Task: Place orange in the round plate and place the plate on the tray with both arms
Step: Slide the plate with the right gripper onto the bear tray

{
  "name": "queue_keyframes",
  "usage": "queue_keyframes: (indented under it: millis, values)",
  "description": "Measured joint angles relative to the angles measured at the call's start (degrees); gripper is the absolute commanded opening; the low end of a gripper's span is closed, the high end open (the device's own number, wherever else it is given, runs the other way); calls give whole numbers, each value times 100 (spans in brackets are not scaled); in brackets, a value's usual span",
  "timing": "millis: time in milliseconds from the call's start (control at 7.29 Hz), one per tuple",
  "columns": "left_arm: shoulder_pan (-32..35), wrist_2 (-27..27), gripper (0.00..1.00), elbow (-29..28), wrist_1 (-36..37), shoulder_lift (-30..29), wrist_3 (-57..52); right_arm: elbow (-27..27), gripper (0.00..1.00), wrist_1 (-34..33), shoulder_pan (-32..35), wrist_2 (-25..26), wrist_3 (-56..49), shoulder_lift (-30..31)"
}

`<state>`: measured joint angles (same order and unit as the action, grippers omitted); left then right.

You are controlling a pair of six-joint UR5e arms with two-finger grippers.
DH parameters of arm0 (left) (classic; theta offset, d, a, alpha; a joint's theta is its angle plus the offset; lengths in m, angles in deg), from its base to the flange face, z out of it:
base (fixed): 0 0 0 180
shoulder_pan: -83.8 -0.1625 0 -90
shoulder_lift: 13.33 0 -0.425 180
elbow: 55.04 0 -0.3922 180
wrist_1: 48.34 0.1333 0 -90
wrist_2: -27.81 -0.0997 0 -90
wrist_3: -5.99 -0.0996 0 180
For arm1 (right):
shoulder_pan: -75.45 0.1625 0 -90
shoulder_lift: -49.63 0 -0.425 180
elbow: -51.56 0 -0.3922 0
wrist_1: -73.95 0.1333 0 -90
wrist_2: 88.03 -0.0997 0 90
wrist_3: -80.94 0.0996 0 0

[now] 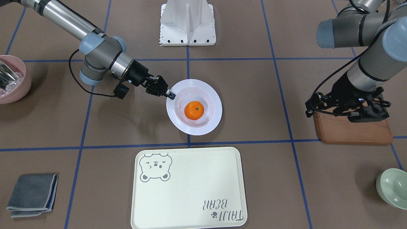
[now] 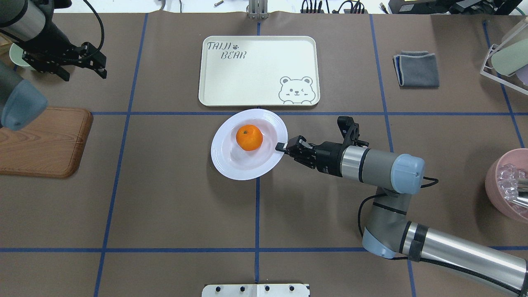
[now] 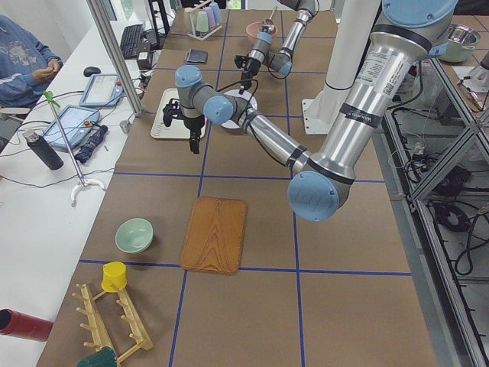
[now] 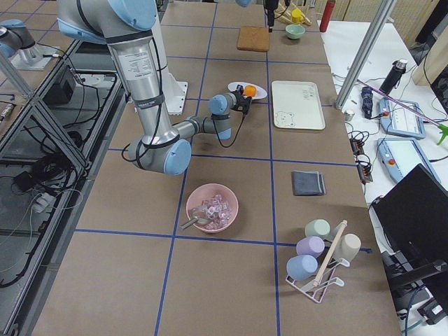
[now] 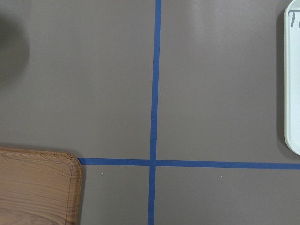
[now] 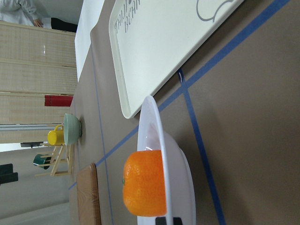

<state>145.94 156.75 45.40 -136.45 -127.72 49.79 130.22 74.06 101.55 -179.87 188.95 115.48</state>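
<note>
The orange (image 1: 194,110) (image 2: 249,137) lies in the middle of the white round plate (image 1: 210,92) (image 2: 231,165), which is just on the robot's side of the cream tray (image 1: 187,190) (image 2: 258,70). My right gripper (image 1: 170,94) (image 2: 282,146) is shut on the plate's rim at the side facing its own arm. In the right wrist view the plate (image 6: 152,126) shows edge-on with the orange (image 6: 143,183) inside. My left gripper (image 1: 348,114) (image 2: 82,74) hangs open over the table by the wooden board, holding nothing.
A brown wooden board (image 1: 353,132) (image 2: 41,140) lies under the left arm. There is a pink bowl (image 1: 12,79), a pale green bowl (image 1: 392,187) and a folded grey cloth (image 1: 31,195) at the table's margins. A person sits beside the table in the exterior left view.
</note>
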Motion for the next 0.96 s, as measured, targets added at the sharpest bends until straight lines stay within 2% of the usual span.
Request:
queue_keyframes:
  millis: [274, 549, 960]
  values:
    - [3, -2, 97, 90, 107, -3, 3, -1, 0, 128, 86, 427, 260, -98]
    - [67, -10, 97, 232, 255, -4, 0, -180, 0, 148, 142, 1163, 558, -373]
    - [204, -38, 97, 425, 374, -4, -3, -1141, 0, 55, 161, 2420, 1072, -1109]
